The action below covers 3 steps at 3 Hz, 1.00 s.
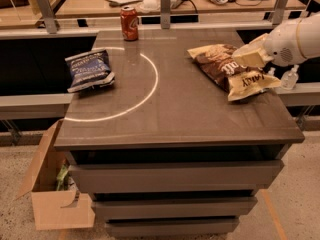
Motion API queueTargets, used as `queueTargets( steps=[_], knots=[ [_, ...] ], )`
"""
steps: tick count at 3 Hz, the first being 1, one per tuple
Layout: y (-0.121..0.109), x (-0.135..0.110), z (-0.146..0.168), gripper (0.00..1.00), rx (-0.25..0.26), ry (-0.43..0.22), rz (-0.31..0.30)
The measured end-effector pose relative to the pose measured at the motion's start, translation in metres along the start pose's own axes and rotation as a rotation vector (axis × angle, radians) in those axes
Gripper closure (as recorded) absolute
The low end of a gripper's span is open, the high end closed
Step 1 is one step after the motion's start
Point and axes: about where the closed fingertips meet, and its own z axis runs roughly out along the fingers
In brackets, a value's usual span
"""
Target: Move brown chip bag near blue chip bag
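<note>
Your end effector [248,57], at 3 o'clock on the counter [175,119], is above the brown chip bag [225,66], the blue chip bag [89,70] well apart at 9 o'clock, the carry across not yet done.

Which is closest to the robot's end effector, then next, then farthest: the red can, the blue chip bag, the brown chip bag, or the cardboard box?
1. Brown chip bag, on the table's right, at the end effector.
2. Red can, back left, and blue chip bag, left edge: too close to call.
3. Cardboard box, on the floor, lower left.
</note>
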Motion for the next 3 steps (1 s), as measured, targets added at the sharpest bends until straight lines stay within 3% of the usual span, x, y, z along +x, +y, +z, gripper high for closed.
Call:
queueTargets(
  steps=[1, 2, 3],
  knots=[
    [-0.009, 0.001, -0.005, 0.82, 0.021, 0.008, 0.023],
    [-0.016, 0.021, -0.015, 0.51, 0.054, 0.035, 0.097],
    [-0.013, 0.045, -0.016, 0.2, 0.05, 0.069, 0.16]
  ],
)
